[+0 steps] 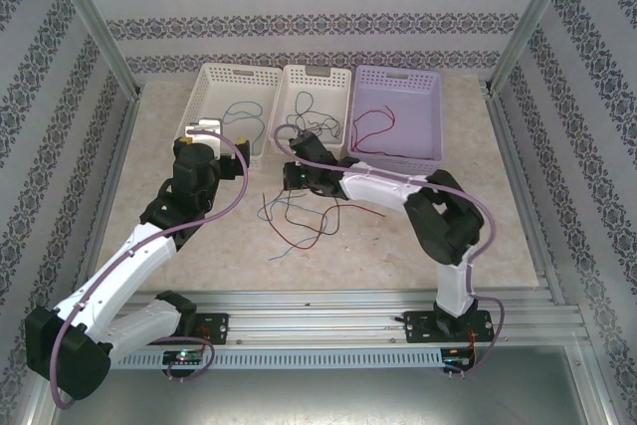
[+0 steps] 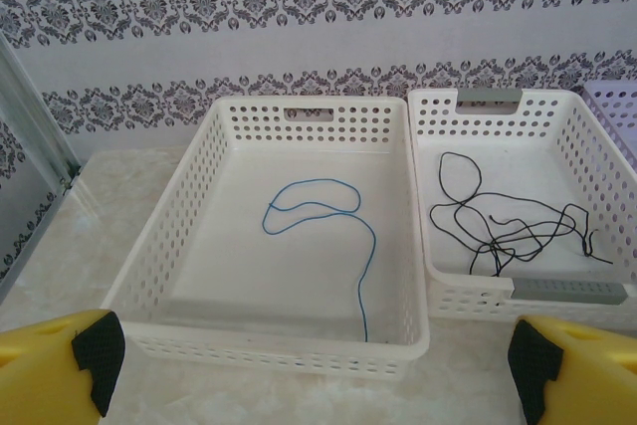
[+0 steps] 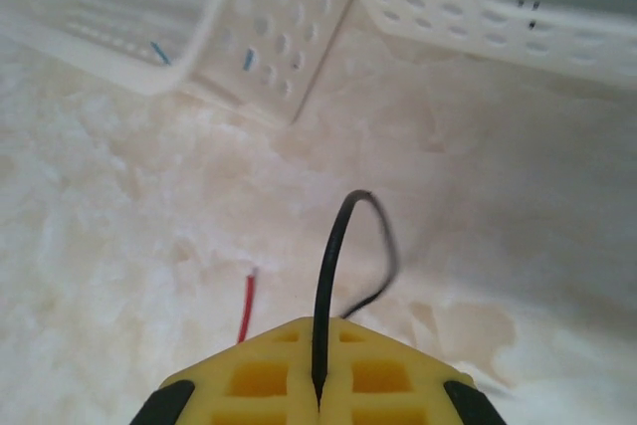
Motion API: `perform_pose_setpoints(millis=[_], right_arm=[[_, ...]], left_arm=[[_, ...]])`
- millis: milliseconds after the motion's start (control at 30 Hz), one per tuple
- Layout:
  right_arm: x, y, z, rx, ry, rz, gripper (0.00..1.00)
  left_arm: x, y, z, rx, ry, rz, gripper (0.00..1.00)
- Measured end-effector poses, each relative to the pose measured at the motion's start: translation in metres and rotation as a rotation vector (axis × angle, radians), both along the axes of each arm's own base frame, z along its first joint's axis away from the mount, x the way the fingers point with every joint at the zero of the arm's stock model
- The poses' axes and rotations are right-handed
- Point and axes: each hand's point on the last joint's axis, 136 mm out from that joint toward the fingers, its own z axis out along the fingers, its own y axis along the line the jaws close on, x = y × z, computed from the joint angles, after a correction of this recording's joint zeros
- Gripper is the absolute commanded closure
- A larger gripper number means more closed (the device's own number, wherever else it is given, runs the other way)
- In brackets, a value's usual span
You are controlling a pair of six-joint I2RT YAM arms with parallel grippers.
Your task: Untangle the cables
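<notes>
Right gripper (image 3: 318,390): was closed on black cable (image 3: 326,286), as its wrist view showed.
Left gripper (image 2: 314,370): stood wide open before white basket (image 2: 269,350) with blue cable (image 2: 328,216).
Loose cables (image 1: 299,221): lay tangled on table (image 1: 498,246), seen from above.

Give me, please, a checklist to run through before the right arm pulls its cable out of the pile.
1. Right gripper, jaws shut on the black cable: ok.
2. Held cable clear of the red cable lying beside it: cannot tell.
3. Left gripper, jaws open with nothing between them: ok.
4. Pile of loose cables already separated: not ok, strands cross one another.
5. Middle basket has room for another cable: ok.
</notes>
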Motion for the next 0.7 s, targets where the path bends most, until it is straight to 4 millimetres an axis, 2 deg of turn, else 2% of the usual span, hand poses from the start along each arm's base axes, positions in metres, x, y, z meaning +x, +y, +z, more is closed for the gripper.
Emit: perform_pose_setpoints(millis=[267,367,700], right_arm=[[-0.033,-0.007,0.144,0.150,-0.235,0.051,1.00],[-0.037,-0.014,0.177,0.170,-0.289,0.054,1.00],[-0.025,-0.023,0.258,0.197,-0.391,0.041,1.00]], left_arm=[[0.000,0.000,0.000,0.000,0.000,0.000,0.00],[0.000,0.000,0.000,0.000,0.000,0.000,0.00],[0.000,0.000,0.000,0.000,0.000,0.000,0.00]])
